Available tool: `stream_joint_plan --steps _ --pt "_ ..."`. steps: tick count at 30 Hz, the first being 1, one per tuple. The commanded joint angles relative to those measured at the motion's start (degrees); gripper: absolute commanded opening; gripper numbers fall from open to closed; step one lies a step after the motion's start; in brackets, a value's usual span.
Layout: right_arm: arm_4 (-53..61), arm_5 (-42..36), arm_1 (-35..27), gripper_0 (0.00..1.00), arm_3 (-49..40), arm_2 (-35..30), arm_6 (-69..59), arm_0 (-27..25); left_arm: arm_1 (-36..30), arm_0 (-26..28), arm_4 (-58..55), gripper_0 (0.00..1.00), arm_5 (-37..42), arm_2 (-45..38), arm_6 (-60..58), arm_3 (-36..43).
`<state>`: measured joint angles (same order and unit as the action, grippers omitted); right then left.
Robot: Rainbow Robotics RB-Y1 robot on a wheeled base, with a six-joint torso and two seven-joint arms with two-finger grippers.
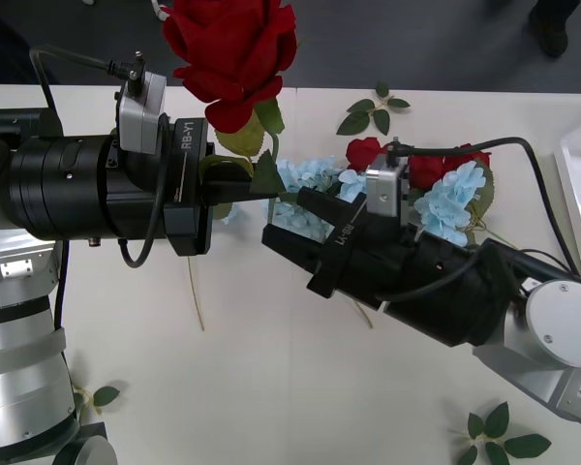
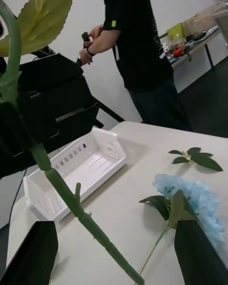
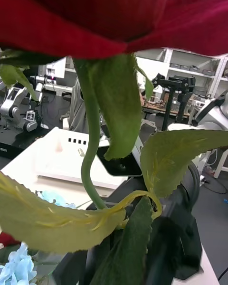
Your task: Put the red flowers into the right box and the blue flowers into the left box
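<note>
Red noted first: found one red rose (image 1: 234,53) raised well above the table, its stem pinched in the closed fingers of the left gripper (image 1: 240,184), leaves crowding the hold. Found the right gripper (image 1: 305,215) just beside that hold, pointed at it, fingers spread wide and holding nothing, with the stem passing between them. Judged as a handover in preparation, not yet made. Located the left box (image 2: 76,171) on the table well beyond the right gripper's fingertips. Logged the remaining red flowers (image 1: 426,167) and the blue flowers (image 1: 450,205) heaped behind the right gripper's wrist, touching one another. Located the right box (image 1: 579,170) well apart, behind the right arm. Risks: closing on a leaf instead of the stem, giving a weak hold; releasing on the left before the right has closed, dropping the rose onto the heap; bending the thin stem by pulling from both ends; sweeping the heaped flowers with the right forearm when turning toward the right box.
</note>
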<state>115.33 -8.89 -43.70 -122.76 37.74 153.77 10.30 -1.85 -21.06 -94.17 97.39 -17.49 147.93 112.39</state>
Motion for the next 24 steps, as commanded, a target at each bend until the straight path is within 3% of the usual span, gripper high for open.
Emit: stream_joint_plan --steps 1,14,15,16,17,18,20,24 --pt "-0.1 0.6 1.2 0.72 1.6 2.4 1.2 3.9 -0.4 -1.4 -0.1 0.0 0.0 0.7 1.7 1.3" --pt "1.0 4.3 3.0 0.73 4.2 4.9 1.2 6.1 -0.4 -1.4 -0.1 0.0 0.0 0.7 1.7 1.3" --pt "1.0 5.1 3.0 0.65 4.2 5.1 1.2 6.1 -0.4 -1.4 -0.1 0.0 0.0 0.7 1.7 1.3" --pt "1.0 6.5 3.0 0.47 4.1 5.5 1.2 6.1 -0.4 -1.4 -0.1 0.0 0.0 0.7 1.7 1.3" --pt "1.0 7.2 3.0 0.37 4.0 5.8 1.2 6.1 -0.4 -1.4 -0.1 0.0 0.0 0.7 1.7 1.3" --pt "1.0 8.9 3.1 0.13 4.0 6.4 1.2 6.2 -0.4 -1.4 -0.1 0.0 0.0 0.7 1.7 1.3" --pt "1.0 10.4 3.3 0.0 4.0 6.7 1.2 6.1 -0.4 -1.4 -0.1 0.0 0.0 0.7 1.7 1.3" --pt "2.2 11.2 3.3 0.0 4.0 7.0 1.2 6.1 -0.4 -1.4 -0.1 0.0 0.0 0.7 1.7 1.3"
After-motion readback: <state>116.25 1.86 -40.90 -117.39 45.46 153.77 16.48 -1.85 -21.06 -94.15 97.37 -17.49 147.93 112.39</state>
